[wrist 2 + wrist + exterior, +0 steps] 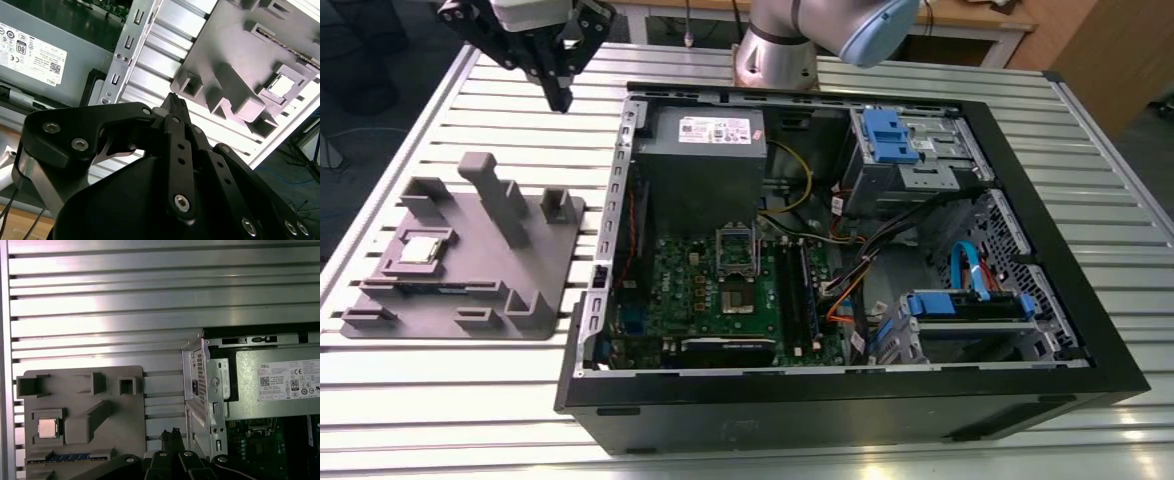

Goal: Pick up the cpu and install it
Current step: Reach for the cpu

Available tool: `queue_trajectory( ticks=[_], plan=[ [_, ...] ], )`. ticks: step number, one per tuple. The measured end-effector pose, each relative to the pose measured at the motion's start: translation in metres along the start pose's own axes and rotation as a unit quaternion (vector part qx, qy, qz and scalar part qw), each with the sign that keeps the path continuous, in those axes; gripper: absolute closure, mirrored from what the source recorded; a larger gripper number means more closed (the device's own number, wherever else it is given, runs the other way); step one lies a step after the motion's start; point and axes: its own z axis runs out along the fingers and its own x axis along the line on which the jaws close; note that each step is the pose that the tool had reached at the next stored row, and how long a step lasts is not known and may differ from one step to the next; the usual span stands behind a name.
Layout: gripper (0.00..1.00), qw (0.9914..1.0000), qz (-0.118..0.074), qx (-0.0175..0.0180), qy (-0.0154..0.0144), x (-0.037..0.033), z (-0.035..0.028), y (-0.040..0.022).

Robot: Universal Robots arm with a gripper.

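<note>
The cpu [420, 248] is a small silver square lying flat in a recess of the grey fixture [540, 262], on the exterior view's left. It also shows in both wrist views: cpu [282, 86], cpu [48, 428]. My gripper [562, 100] hangs high over the slatted table, beyond the fixture and beside the case's back corner, well apart from the cpu. Its black fingertips [175, 100] are pressed together with nothing between them, so the gripper [171, 433] is shut and empty. The motherboard's socket frame [736, 248] stands open inside the case.
The open black computer case [1067, 330] fills the table's middle and right, with a grey power supply [704, 150], drive bays and cables inside. Upright posts [496, 195] rise from the fixture. The arm's base [774, 55] stands behind the case.
</note>
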Motion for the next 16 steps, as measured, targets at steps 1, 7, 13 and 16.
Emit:
queue_trajectory(
  ticks=[1,7,13,16],
  plan=[
    [0.89,1.00000,0.000,0.0000,0.0000,0.0020,0.0000,-0.0001],
    [0.89,1.00000,0.000,0.0001,0.0000,0.0122,0.0004,-0.0010],
    [0.89,1.00000,0.000,0.0001,0.0000,0.0224,0.0009,-0.0017],
    [0.89,1.00000,0.000,0.0001,0.0000,0.0277,0.0011,-0.0022]
  ],
)
